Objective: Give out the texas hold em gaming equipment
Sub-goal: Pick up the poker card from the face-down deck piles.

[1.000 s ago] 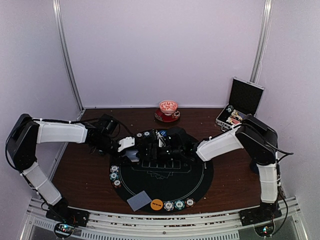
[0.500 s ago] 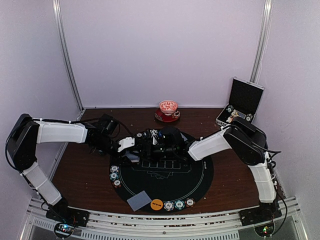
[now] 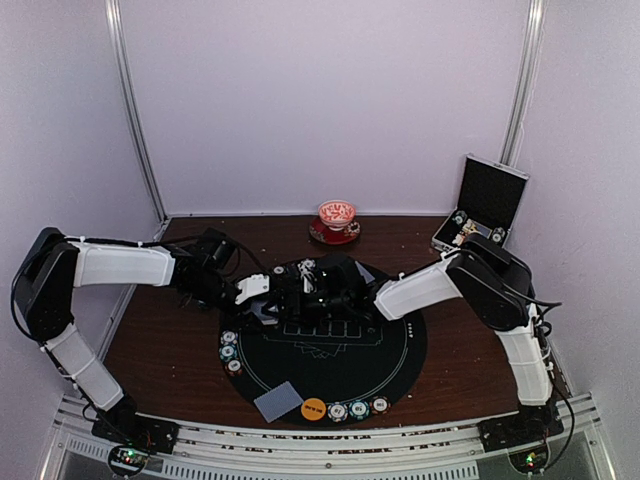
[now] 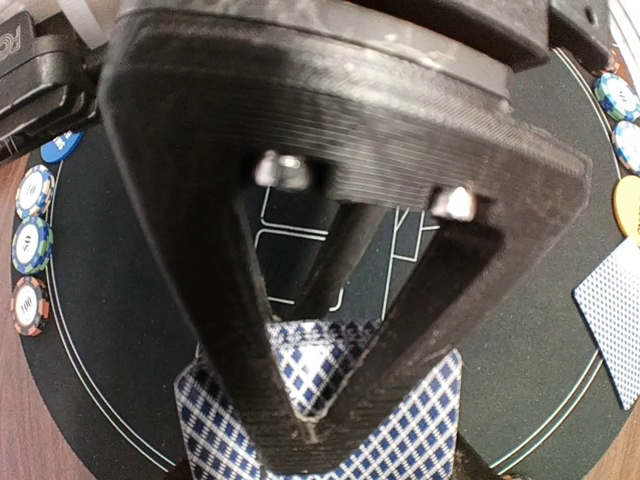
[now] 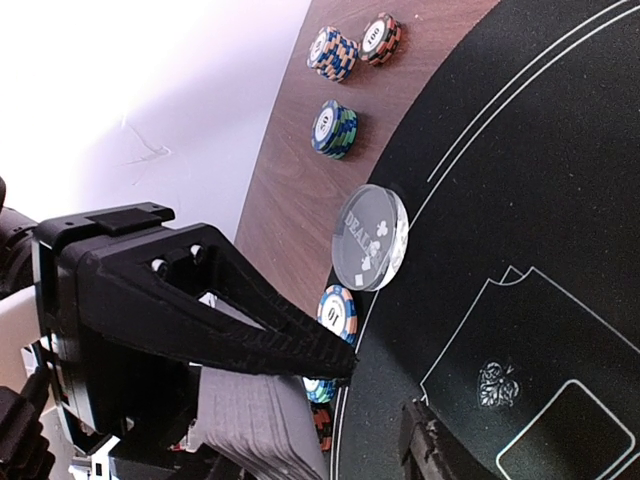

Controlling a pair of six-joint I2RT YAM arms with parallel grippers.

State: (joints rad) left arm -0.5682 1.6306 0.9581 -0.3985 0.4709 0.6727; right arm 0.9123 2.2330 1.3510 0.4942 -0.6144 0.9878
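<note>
My left gripper [image 4: 312, 432] is shut on a deck of blue-checked playing cards [image 4: 410, 420], held low over the far left part of the round black mat [image 3: 340, 362]. In the top view the left gripper [image 3: 264, 304] and right gripper [image 3: 306, 290] meet there. In the right wrist view the right gripper [image 5: 385, 395] stands open, a gap between its tips. Its upper finger [image 5: 260, 325] lies along the deck's grey edge [image 5: 250, 425]. A clear dealer disc [image 5: 372, 238] lies at the mat's rim beside striped chips [image 5: 337, 312].
A single card [image 3: 278, 400], an orange disc [image 3: 313, 408] and chips [image 3: 358, 408] lie at the mat's near edge. More chips [image 3: 229, 352] sit at its left rim. A red cup [image 3: 337, 222] stands at the back. The open black case [image 3: 480, 205] is at the back right.
The right arm has moved slightly left over the mat, by the deck held by the left gripper, and its jaws have narrowed. The left arm has stayed put.
</note>
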